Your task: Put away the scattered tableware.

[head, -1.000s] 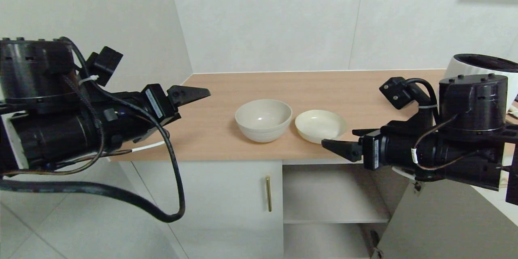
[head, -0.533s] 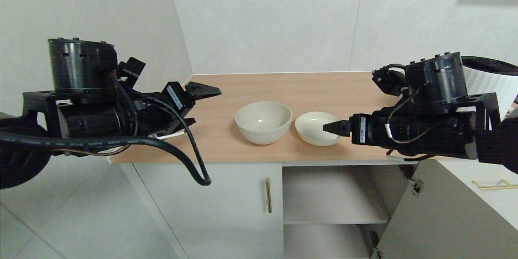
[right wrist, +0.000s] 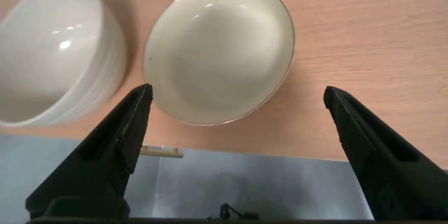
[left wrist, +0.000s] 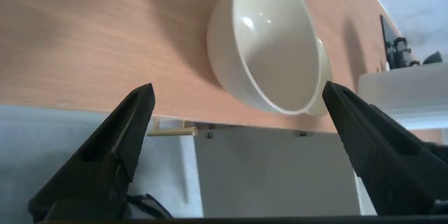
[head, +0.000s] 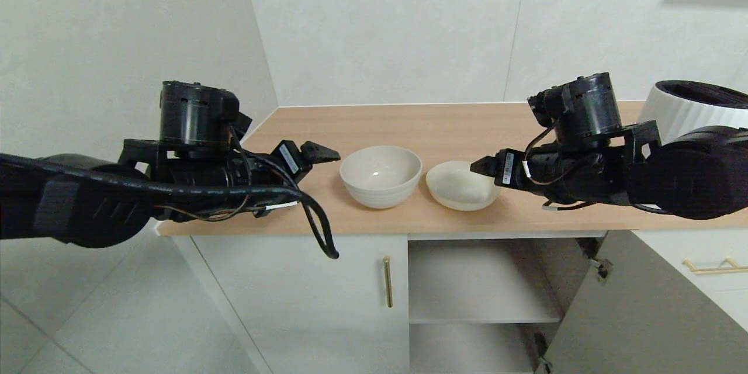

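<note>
Two pieces of tableware sit side by side near the front of the wooden counter (head: pixel 409 123): a deep cream bowl (head: pixel 380 175) and, to its right, a shallow cream dish (head: pixel 461 186). My left gripper (head: pixel 318 166) hovers open just left of the deep bowl, holding nothing. From the left wrist, the deep bowl (left wrist: pixel 269 49) lies ahead of the left gripper (left wrist: pixel 234 92), between the lines of its spread fingers. My right gripper (head: pixel 482 172) is open at the dish's right rim. Seen from the right wrist, the dish (right wrist: pixel 220 49) lies ahead of the right gripper (right wrist: pixel 236 92), the deep bowl (right wrist: pixel 49 49) beside it.
Under the counter an open cabinet (head: pixel 479 280) has a shelf, its door (head: pixel 631 315) swung out to the right. A closed door with a brass handle (head: pixel 387 279) is to its left. A white ribbed container (head: pixel 695 102) stands at the counter's right end. Tiled walls close the left and back.
Both arms have come inward. The left gripper moved right, up to the deep bowl. The right gripper moved inward and now reaches the dish's rim.
</note>
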Robot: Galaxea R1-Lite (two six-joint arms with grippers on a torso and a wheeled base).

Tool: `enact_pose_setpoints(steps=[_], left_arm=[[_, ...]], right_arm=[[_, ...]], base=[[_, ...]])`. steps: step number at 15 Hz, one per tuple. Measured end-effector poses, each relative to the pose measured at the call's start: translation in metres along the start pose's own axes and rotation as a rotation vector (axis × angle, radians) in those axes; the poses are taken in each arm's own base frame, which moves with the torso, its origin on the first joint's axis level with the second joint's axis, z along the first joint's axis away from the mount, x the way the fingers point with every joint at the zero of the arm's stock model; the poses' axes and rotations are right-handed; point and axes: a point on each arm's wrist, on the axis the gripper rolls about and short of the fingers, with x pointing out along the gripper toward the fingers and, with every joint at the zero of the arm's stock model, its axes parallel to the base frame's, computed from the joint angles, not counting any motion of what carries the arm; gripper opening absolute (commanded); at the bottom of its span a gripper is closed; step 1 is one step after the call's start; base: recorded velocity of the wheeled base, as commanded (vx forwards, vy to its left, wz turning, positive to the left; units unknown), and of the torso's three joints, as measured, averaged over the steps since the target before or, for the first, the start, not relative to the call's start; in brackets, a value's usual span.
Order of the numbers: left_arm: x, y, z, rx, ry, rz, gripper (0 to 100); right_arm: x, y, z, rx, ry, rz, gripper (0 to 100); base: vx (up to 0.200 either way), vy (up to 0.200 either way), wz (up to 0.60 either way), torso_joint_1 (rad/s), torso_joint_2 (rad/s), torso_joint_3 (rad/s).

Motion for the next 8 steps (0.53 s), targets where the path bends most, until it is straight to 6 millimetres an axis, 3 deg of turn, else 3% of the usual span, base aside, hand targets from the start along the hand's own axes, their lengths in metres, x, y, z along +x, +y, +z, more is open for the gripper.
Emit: enact_pose_setpoints(steps=[8], left_arm=[[0.043,0.006,-0.009,-0.007,0.014,0.034,100]], right_arm=[[0.004,-0.003,-0.008,-0.011,0.029,-0.009,100]], base=[[0.0,0.0,0.0,0.0,0.0,0.0]])
